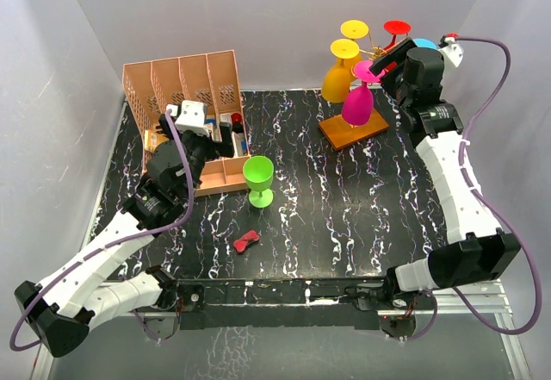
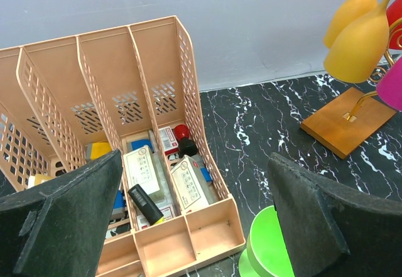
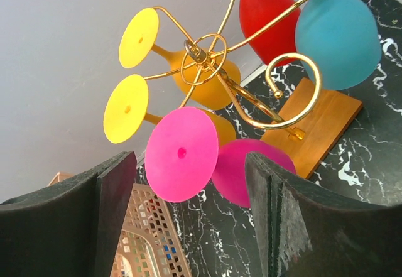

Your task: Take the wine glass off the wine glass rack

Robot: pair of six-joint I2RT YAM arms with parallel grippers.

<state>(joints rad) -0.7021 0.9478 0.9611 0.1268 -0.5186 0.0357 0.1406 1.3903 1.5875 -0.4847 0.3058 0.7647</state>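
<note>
The wine glass rack (image 1: pixel 355 130) stands at the back right: gold wire arms (image 3: pixel 251 104) on an orange-brown wooden base (image 3: pixel 320 117). Yellow (image 3: pixel 125 107), red (image 3: pixel 267 19), blue (image 3: pixel 339 32) and pink wine glasses hang upside down from it. The pink wine glass (image 1: pixel 357 104) is nearest my right gripper (image 1: pixel 376 68). In the right wrist view its round foot (image 3: pixel 182 154) lies between the open fingers (image 3: pixel 116 189), with a gap on each side. My left gripper (image 1: pixel 211 143) stands open and empty above the pink file organiser (image 2: pixel 157 88).
A green wine glass (image 1: pixel 258 177) stands upright on the black marbled table (image 1: pixel 344 208), beside the organiser's front corner. A small red object (image 1: pixel 246 241) lies near the front. Boxes and a black marker (image 2: pixel 146 203) fill the organiser's slots. Grey walls close in the back and sides.
</note>
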